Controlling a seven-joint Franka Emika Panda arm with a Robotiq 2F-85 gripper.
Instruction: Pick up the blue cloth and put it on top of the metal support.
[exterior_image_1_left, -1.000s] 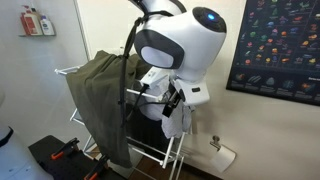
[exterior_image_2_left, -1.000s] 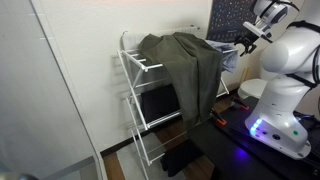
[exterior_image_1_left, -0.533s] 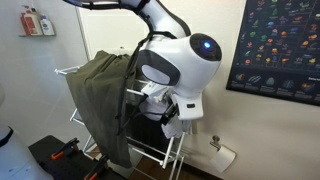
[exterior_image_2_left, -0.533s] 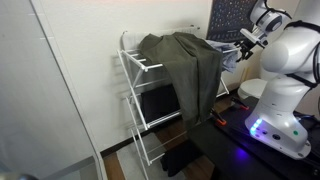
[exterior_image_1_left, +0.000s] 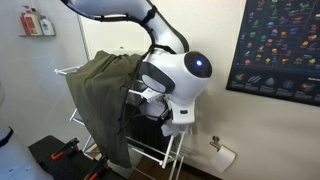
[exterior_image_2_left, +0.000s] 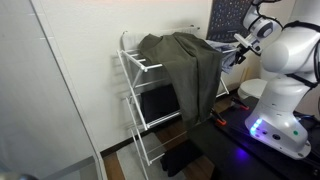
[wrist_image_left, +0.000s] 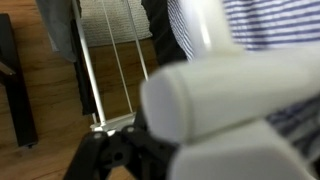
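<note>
The Panda arm (exterior_image_1_left: 178, 78) (exterior_image_2_left: 285, 55) looms large in both exterior views, its white body right next to the metal support (exterior_image_2_left: 128, 68) (exterior_image_1_left: 62, 71). This is a white thin-tubed drying rack w/ horizontal rails and slanted legs. A big olive-green garment (exterior_image_2_left: 185, 65) (exterior_image_1_left: 100, 100) hangs over the rack's top and covers most of it. The blue cloth (exterior_image_2_left: 229, 60) sits bunched at the rack's end nearest the robot, just beside the olive garment and up against the gripper (exterior_image_2_left: 238, 50). In the wrist view, pale blue-white patterned fabric (wrist_image_left: 268, 30) fills the upper right, v. close to the camera, w/ rack rails (wrist_image_left: 88, 80) over wood floor to the left. A blurred white arm part blocks the fingers there, and the exterior views are too small, so can't tell if the gripper is open, closed or holding the cloth.
</note>
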